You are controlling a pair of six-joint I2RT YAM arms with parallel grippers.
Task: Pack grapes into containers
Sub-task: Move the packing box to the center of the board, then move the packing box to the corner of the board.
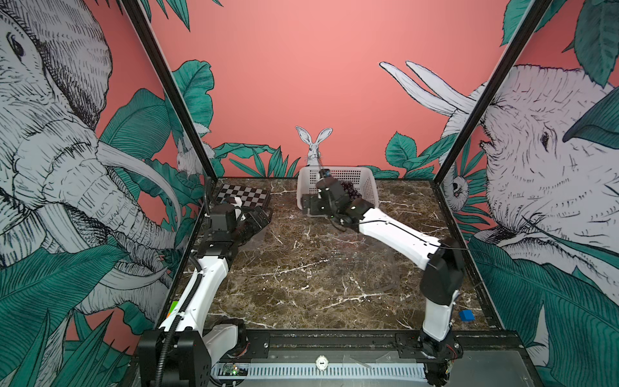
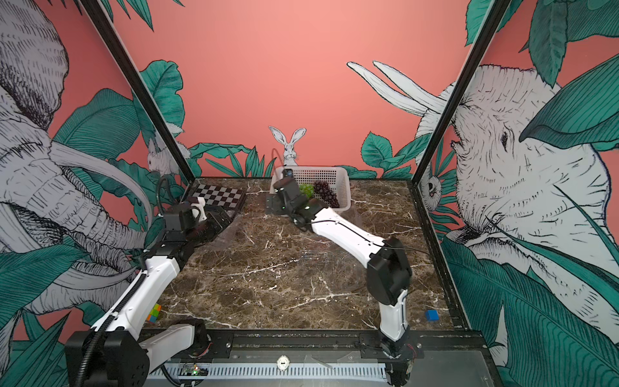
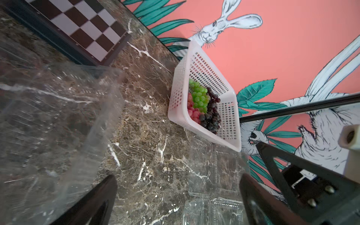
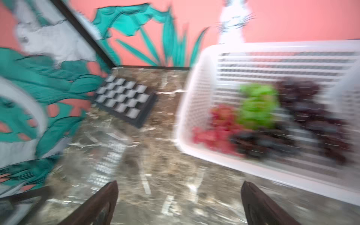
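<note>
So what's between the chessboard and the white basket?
Nothing but bare marble tabletop. The chessboard and the basket stand apart, which shows most clearly in the left wrist view.

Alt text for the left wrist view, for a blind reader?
A white perforated basket holds green, red and dark purple grape bunches on a marble table. Empty clear plastic containers lie nearer the camera, a chessboard farther off. The left gripper is open in the foreground, holding nothing.

Glossy grapes (image 3: 198,97) in perforated white plastic basket (image 3: 228,124); polished marble tabletop (image 3: 152,155).
</note>
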